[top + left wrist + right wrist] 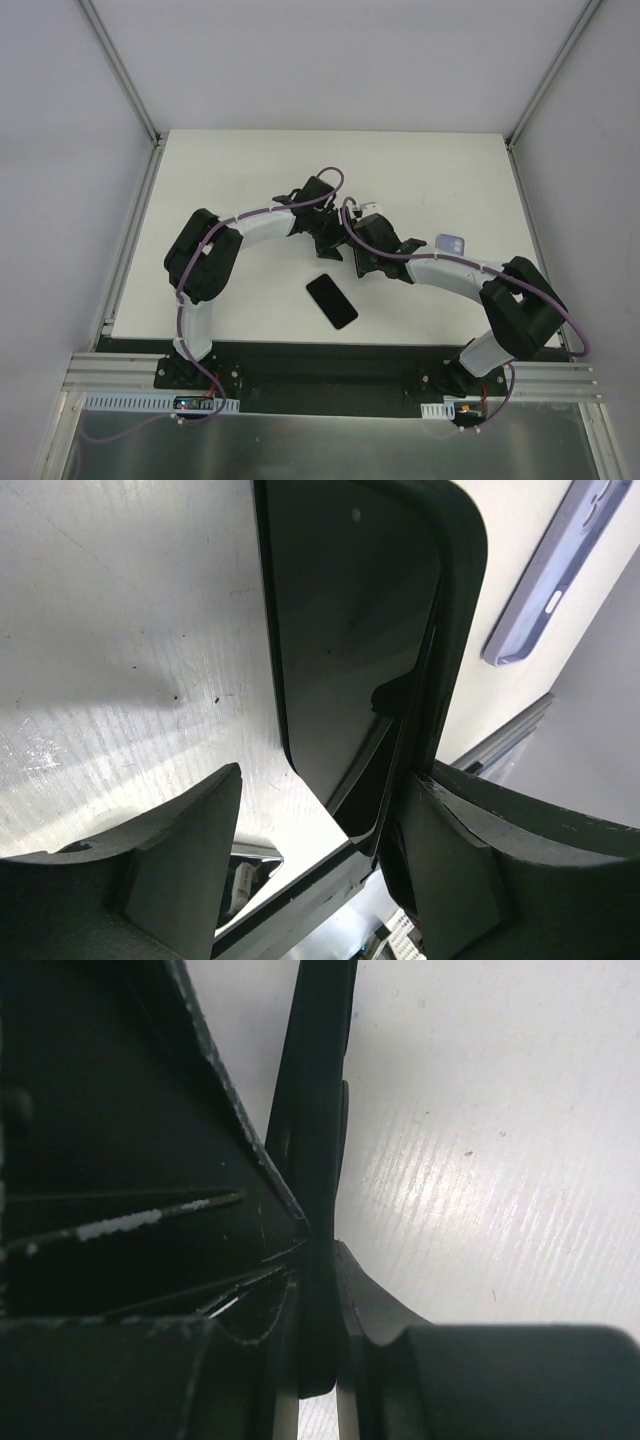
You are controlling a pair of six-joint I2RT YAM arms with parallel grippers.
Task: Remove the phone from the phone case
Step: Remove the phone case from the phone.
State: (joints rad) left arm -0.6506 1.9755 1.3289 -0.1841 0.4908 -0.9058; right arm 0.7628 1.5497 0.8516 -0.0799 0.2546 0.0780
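A black phone (340, 630) sits partly in a black case (455, 600); the case's edge stands away from the phone's lower corner. Both are held above the table where the arms meet (336, 240). My right gripper (320, 1280) is shut on this cased phone, seen edge-on as a thin black slab (322, 1110). My left gripper (320, 870) is open around its lower corner. The right finger (480, 870) lies against the case. The left finger (180, 860) stands well apart from it. In the top view the left gripper (322, 225) and right gripper (352, 250) nearly touch.
A second black phone-shaped slab (332, 300) lies flat on the white table (230, 170) in front of the grippers. A lavender phone case (452, 243) lies to the right, also in the left wrist view (550, 580). Metal frame rails border the table.
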